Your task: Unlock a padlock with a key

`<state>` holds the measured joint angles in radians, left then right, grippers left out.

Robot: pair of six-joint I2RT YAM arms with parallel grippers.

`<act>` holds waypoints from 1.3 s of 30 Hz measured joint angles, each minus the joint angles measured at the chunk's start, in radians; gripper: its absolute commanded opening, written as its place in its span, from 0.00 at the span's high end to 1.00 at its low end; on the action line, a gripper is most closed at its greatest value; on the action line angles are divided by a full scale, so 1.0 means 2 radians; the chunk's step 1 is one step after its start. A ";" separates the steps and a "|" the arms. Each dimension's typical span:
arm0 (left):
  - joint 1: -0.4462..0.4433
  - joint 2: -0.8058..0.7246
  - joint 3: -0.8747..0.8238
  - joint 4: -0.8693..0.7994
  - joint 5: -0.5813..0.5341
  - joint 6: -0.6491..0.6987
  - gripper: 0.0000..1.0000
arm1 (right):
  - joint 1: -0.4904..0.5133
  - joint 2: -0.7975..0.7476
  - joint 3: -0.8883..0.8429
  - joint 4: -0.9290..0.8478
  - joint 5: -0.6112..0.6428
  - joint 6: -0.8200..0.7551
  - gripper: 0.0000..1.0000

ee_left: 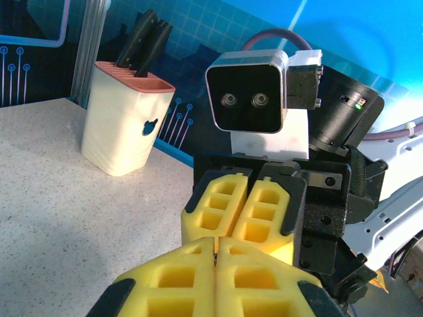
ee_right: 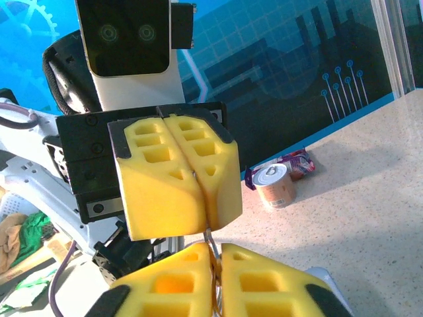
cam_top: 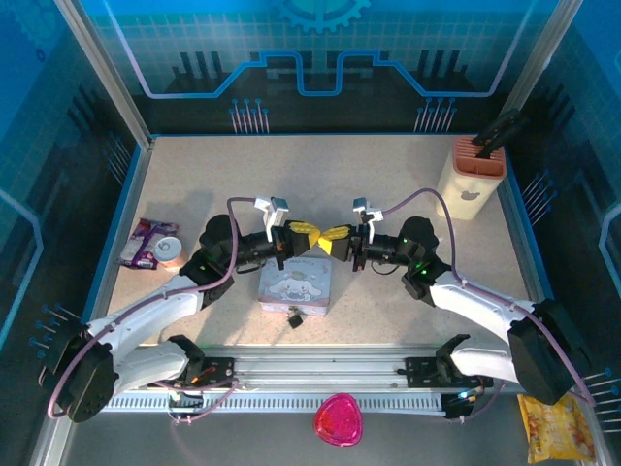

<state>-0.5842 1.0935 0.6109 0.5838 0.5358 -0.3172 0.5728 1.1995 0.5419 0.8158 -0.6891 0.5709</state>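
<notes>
Two yellow pairs, left fingers (cam_top: 303,234) and right fingers (cam_top: 337,236), closed tight, tip to tip mid-frame; speckled beige table (cam_top: 408,291); blue printed walls (cam_top: 310,49).

Padlock (cam_top: 293,317) just before tin (cam_top: 294,286); can (cam_top: 169,251) left of both

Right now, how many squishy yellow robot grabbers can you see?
2. The left yellow foam gripper and the right yellow foam gripper meet tip to tip mid-table, by the pastel cartoon tin. Both seem shut on a thin grey metal key. None looks hidden.
</notes>
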 measured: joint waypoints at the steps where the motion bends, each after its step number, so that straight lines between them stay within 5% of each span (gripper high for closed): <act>1: 0.000 0.000 0.000 0.001 0.000 0.000 1.00 | 0.000 0.000 0.000 0.000 0.000 0.000 0.96; 8: 0.000 0.000 0.000 0.001 0.000 0.000 1.00 | -0.001 0.000 0.000 0.000 0.000 0.001 1.00; 16: 0.000 -0.002 0.001 -0.029 -0.034 0.007 0.53 | -0.001 -0.036 0.002 -0.085 0.039 -0.035 1.00; 20: 0.002 -0.023 0.018 -0.130 -0.098 0.001 0.33 | 0.000 -0.070 0.017 -0.193 0.097 -0.079 1.00; 32: 0.004 -0.067 0.148 -0.564 -0.257 -0.083 0.31 | 0.010 -0.148 0.057 -0.478 0.283 -0.170 1.00; 39: -0.092 -0.067 0.163 -0.737 -0.300 -0.160 0.31 | 0.024 -0.160 0.058 -0.552 0.332 -0.176 1.00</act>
<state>-0.7681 0.9604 0.9363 -0.8898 -0.0650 -0.6380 0.6205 0.8803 0.6575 -0.2878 -0.0257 0.2195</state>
